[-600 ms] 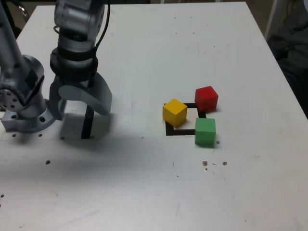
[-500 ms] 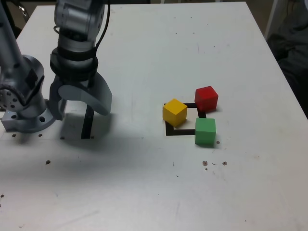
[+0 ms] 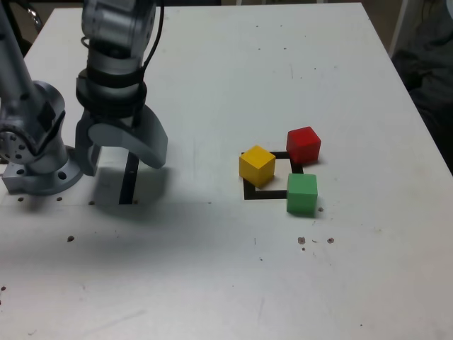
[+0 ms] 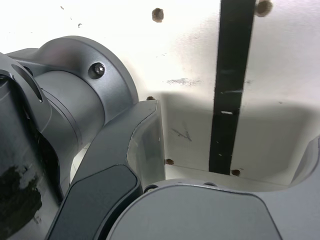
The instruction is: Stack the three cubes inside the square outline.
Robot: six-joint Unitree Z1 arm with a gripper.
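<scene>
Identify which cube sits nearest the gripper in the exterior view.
The yellow cube, on the left side of the square outline; the red cube and green cube are farther right.

The exterior view looks down at a slant from well above the white, marked tabletop (image 3: 212,269), taking in most of it. The wrist view faces down, much nearer. Both views share the straight black strip (image 3: 129,180) (image 4: 232,90) and the grey metal arm base (image 3: 42,177) (image 4: 82,90).
</scene>
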